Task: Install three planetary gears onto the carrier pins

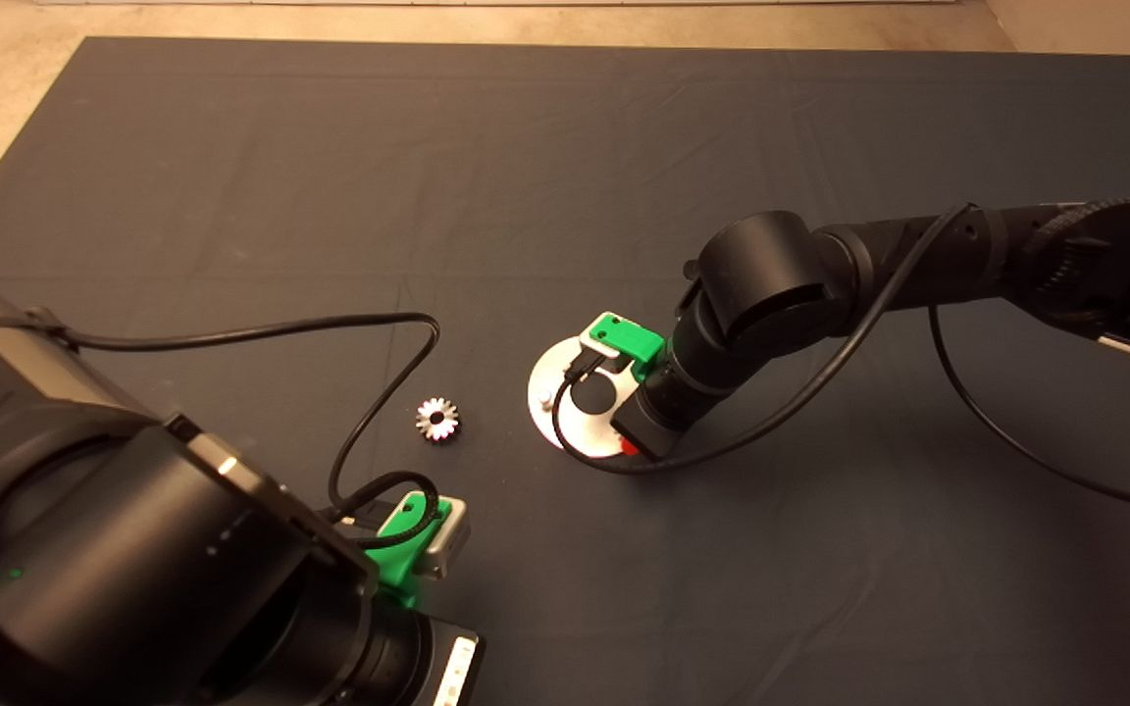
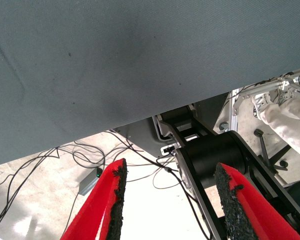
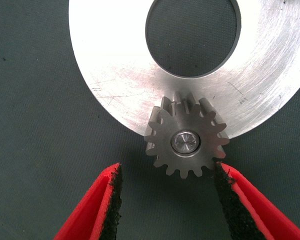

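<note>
— What's on the dark desk?
— Nearest, the left tool is parked with its fingers spread, holding nothing. A loose gear lies beyond it.
— And the right tool?
— Open over the disc; a gear sits on a pin at the rim.

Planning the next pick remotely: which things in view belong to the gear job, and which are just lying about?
Job:
- silver disc, one bare carrier pin visible
- gear on a pin, right gripper open around it
- loose gear on the mat

Not the job:
- dark mat
- floor cables beyond the mat
- left gripper, open, parked
</note>
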### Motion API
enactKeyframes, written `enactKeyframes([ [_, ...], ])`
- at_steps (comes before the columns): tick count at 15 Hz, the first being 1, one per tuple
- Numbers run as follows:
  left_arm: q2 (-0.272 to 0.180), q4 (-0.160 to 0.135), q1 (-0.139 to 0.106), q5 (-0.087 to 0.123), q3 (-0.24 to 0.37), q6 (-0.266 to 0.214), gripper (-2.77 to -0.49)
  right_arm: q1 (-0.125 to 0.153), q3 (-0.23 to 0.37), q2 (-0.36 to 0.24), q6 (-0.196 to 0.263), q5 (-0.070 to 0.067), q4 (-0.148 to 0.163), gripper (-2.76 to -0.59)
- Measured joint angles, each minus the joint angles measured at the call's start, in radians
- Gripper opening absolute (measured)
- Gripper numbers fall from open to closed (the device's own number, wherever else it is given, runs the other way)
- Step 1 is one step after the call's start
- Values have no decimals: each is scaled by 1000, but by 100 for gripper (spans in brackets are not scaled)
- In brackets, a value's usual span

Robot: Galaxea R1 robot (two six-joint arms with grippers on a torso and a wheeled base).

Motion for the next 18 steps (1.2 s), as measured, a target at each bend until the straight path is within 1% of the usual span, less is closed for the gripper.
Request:
enactKeyframes([
  [4,0,0,0,0,0,0,-208,2,0,-2,0,0,2,-204],
  [5,0,0,0,0,0,0,-208,10,-2,-5,0,0,3,-204],
  [6,0,0,0,0,0,0,-208,33,-7,-12,0,0,6,-204],
  [8,0,0,0,0,0,0,-208,105,-33,-35,-1,0,11,-204],
  [9,0,0,0,0,0,0,-208,133,-50,-49,-2,0,20,-204],
  [10,0,0,0,0,0,0,-208,146,-61,-64,-8,-1,28,-204],
  [12,0,0,0,0,0,0,-208,142,-62,-93,-17,1,44,-204],
  [13,0,0,0,0,0,0,-208,136,-61,-115,-19,3,50,-204],
  [14,0,0,0,0,0,0,-208,134,-61,-142,-19,2,52,-204],
  [16,0,0,0,0,0,0,-208,133,-61,-187,-19,-6,52,-204],
  [17,0,0,0,0,0,0,-208,129,-65,-198,-19,-10,52,-204],
  [18,0,0,0,0,0,0,-208,123,-72,-201,-19,-12,52,-204],
])
